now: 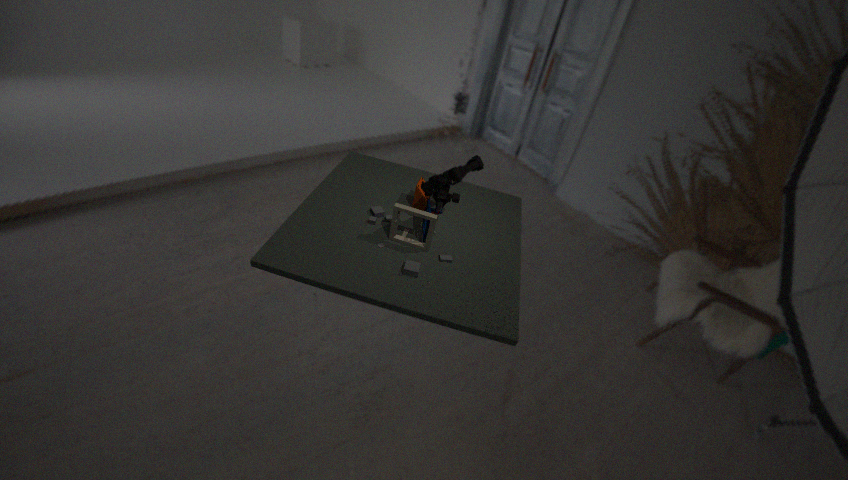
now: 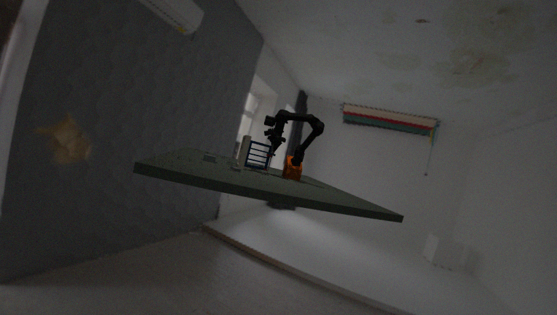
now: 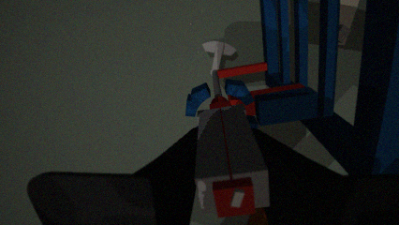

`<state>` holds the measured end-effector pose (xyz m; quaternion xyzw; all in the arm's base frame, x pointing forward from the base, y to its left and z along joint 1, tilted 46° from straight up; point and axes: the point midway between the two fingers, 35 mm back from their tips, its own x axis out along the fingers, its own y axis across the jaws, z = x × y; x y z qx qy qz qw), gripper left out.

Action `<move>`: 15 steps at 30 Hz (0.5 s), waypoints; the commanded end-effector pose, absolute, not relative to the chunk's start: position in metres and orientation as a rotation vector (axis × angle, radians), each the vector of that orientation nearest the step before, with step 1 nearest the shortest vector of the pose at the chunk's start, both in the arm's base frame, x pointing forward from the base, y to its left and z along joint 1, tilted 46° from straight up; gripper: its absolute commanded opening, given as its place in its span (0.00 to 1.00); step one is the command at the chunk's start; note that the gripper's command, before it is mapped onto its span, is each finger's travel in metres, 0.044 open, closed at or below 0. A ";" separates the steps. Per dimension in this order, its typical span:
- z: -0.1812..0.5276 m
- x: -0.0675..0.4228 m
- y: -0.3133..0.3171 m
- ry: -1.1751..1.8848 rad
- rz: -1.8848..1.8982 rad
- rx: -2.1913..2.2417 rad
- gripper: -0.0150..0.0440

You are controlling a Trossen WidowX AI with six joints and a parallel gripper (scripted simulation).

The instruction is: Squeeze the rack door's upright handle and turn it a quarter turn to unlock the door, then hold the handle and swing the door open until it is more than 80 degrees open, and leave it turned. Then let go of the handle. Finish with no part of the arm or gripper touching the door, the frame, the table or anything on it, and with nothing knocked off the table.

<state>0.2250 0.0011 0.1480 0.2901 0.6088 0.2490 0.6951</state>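
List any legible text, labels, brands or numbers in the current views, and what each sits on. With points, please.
No readable text in any view.
Red block with a pale patch (image 3: 233, 198) in the wrist view: no characters legible.
Orange arm base (image 1: 418, 193) (image 2: 292, 170): too small and dark to tell.
Grey blocks on the table (image 1: 410, 267) (image 2: 209, 157): no lettering made out.

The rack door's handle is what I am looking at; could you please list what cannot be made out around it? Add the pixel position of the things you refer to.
- Pad contact on the handle (image 3: 231, 142): wrist view, fingers hidden behind handle and dark gripper (image 3: 224, 135) parts.
- Door's (image 2: 258, 153) exact opening angle: exterior view, too small.
- Door's far side: wrist view, cut off by the right edge.
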 end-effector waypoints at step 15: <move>0.174 0.236 0.024 1.432 0.398 0.849 0.29</move>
